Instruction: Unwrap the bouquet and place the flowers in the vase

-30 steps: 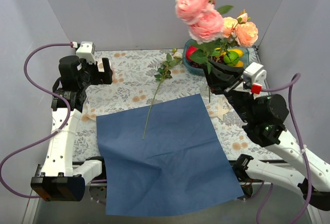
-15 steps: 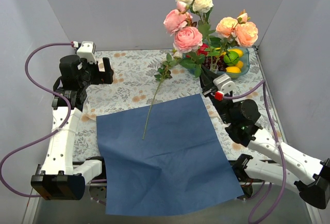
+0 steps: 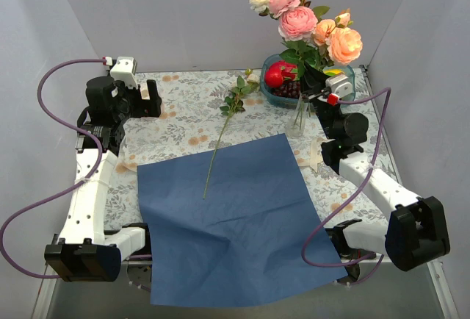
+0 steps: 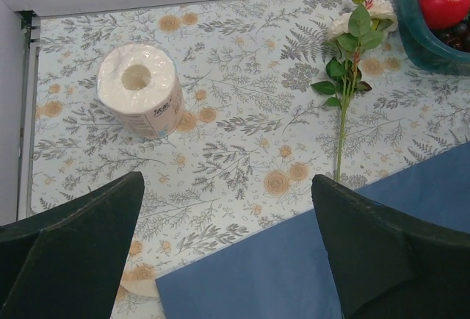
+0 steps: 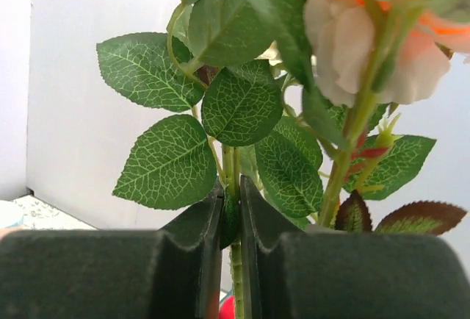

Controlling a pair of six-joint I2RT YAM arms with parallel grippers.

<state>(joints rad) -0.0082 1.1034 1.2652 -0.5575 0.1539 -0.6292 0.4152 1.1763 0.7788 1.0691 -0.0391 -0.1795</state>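
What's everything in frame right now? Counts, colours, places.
flowers: one bunch, pink, peach and cream, upright at back right
vase: one, clear glass, below the bunch
loose stem: one, green with a cream bloom, lying over the paper's far edge
wrapping paper: one sheet, blue, flat, centre front
ribbon: one, cream, right of the paper
fruit tray: one, teal, back right, holds red fruit and dark grapes
paper roll: one, white, back left
left end effector: open, empty
right end effector: shut on the flowers' stems
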